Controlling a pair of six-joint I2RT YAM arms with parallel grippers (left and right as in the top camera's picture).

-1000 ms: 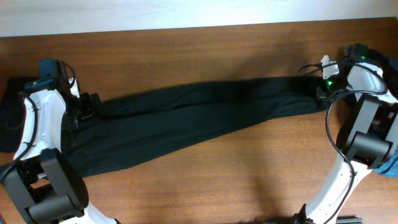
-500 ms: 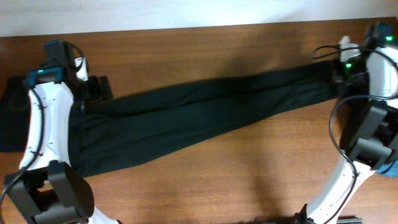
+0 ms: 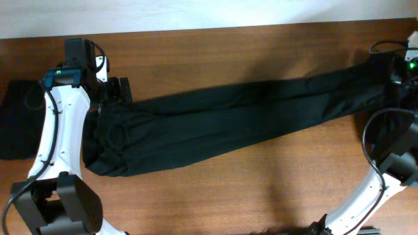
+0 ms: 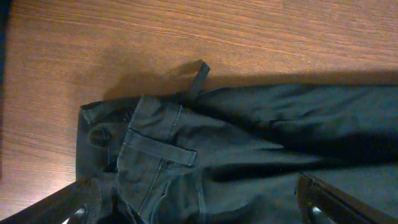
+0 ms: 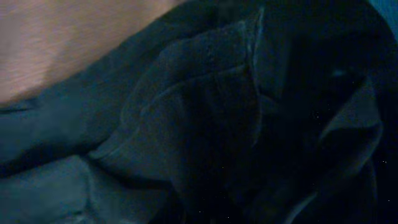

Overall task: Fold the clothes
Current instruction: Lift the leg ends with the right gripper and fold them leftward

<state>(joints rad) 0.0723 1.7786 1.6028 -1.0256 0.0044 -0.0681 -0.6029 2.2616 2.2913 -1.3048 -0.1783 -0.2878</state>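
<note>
A long pair of black trousers (image 3: 228, 124) lies stretched across the wooden table, with the waist bunched at the left and the leg ends at the far right. My left gripper (image 3: 121, 90) hovers over the waistband. In the left wrist view its fingers (image 4: 199, 208) are wide apart, with the waistband, pocket and belt loop (image 4: 249, 143) below them. My right gripper (image 3: 406, 64) is at the right edge of the overhead view, at the leg ends. Dark fabric (image 5: 186, 124) fills the right wrist view and hides the fingers. The blue piece is not clearly in view.
Another black garment (image 3: 13, 124) lies at the table's left edge, behind my left arm. Bare wood (image 3: 228, 189) shows in front of the trousers and behind them, up to the table's back edge (image 3: 196, 31).
Both arms have moved to the right. The trousers have slid right with them, and the waist end has bunched up. The right gripper has reached the frame's right edge.
</note>
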